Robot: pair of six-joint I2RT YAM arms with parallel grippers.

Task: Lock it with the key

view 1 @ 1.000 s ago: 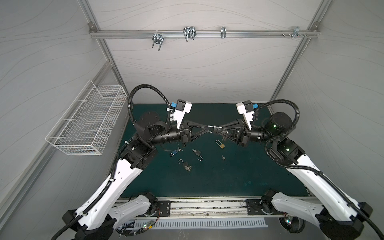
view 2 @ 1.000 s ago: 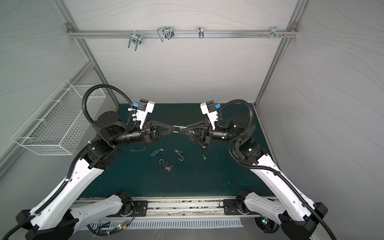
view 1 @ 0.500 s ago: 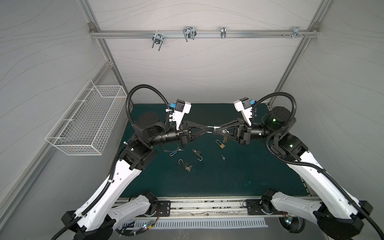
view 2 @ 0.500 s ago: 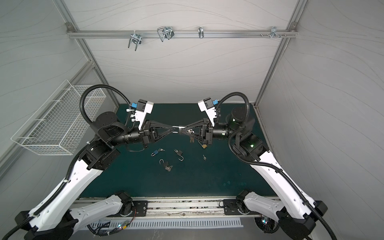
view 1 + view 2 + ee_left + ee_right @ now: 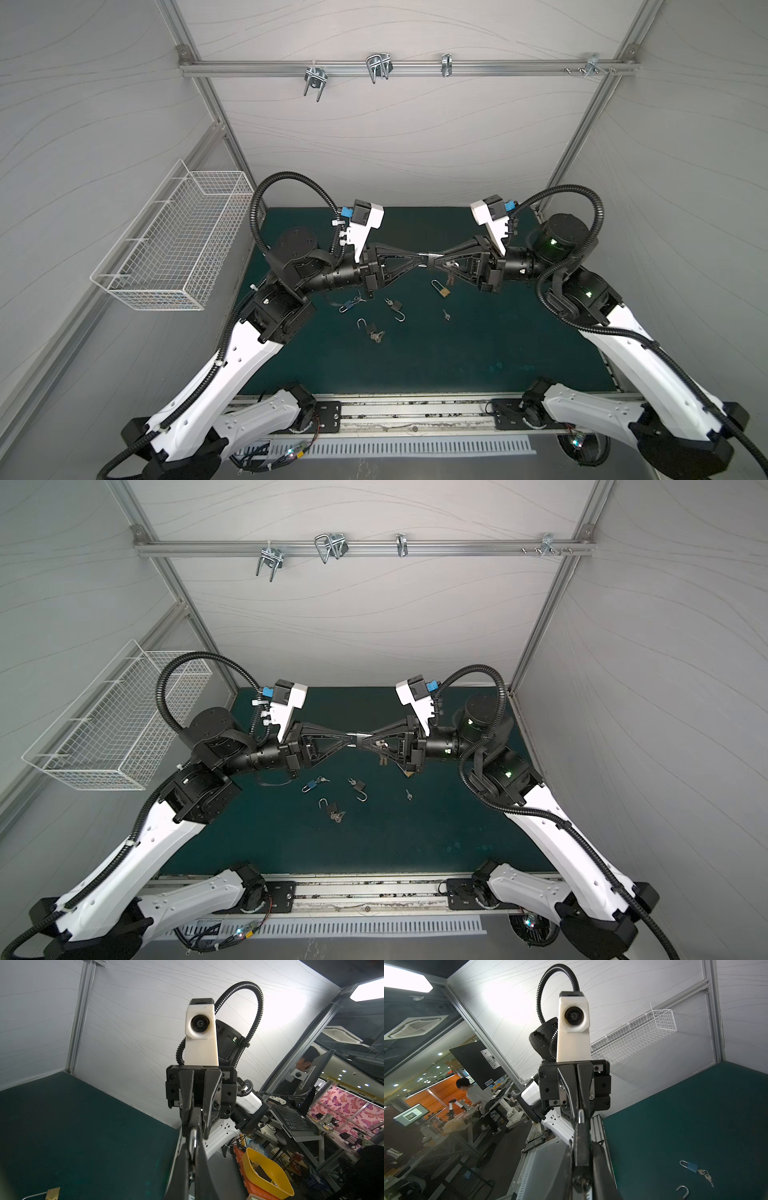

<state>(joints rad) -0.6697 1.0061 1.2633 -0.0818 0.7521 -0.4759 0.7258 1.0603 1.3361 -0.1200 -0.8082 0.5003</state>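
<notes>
A small padlock [image 5: 429, 259] [image 5: 354, 739] hangs in mid-air above the green mat [image 5: 457, 353], between two grippers that meet tip to tip. My right gripper [image 5: 435, 261] [image 5: 581, 1126] is shut on its dark body [image 5: 581, 1147]. A key [image 5: 581, 1183] sticks out of the body's end, back between the fingers. My left gripper [image 5: 422, 259] [image 5: 192, 1132] is shut on the silver shackle [image 5: 194, 1139]. Both grippers lie level, well above the mat.
On the mat below lie a brass padlock [image 5: 441, 289], a blue padlock with keys [image 5: 351, 301] [image 5: 691, 1166], two dark padlocks with open shackles [image 5: 395, 307] [image 5: 368, 326] and a loose key [image 5: 446, 314]. A white wire basket [image 5: 174, 245] hangs on the left wall.
The right arm's elbow has risen a little and its wrist has turned slightly. Both grippers stay tip to tip on the padlock; the left arm has hardly moved.
</notes>
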